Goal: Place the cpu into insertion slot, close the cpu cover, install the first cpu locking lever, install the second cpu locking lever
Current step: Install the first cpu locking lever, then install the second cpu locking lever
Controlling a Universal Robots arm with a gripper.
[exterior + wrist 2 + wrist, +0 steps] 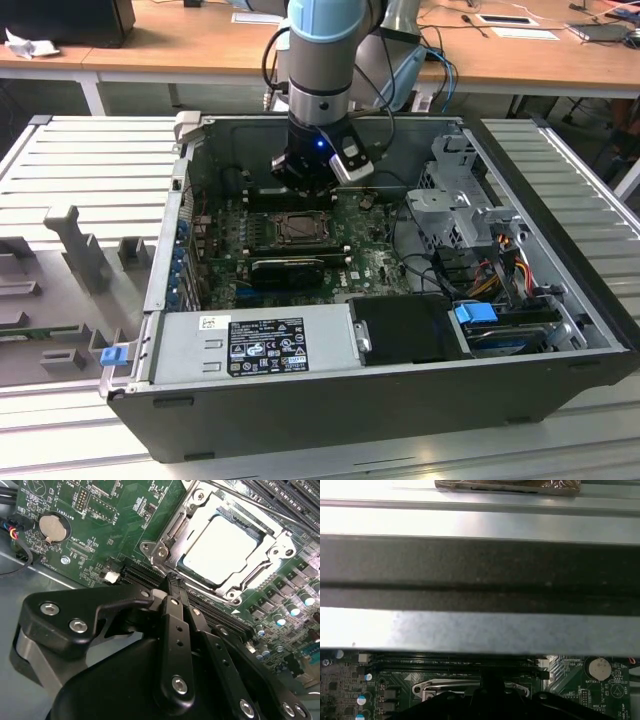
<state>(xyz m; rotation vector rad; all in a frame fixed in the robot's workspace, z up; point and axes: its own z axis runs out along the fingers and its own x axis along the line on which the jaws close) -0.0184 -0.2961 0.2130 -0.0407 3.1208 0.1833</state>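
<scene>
The cpu (220, 550) lies flat in the insertion slot (227, 514), its silvery top showing through the window of the cpu cover (172, 532). The cover lies down over it. A thin metal lever rod (265, 506) runs along the far side of the socket. My gripper (172, 577) is shut, its black fingers (170, 630) pressed together with nothing seen between them, the tips just beside a socket corner. In the exterior view the gripper (303, 192) hangs low over the motherboard, right behind the socket (297, 230). The first wrist view shows the socket frame (470, 687) past the gripper body (490, 702).
The open computer case (330, 400) encloses the work area, its back wall (480, 575) close to the wrist. A black graphics card (290, 268) lies in front of the socket, with the power supply (265, 345) nearer. A coin battery (52, 527) and memory slots (145, 575) flank the socket.
</scene>
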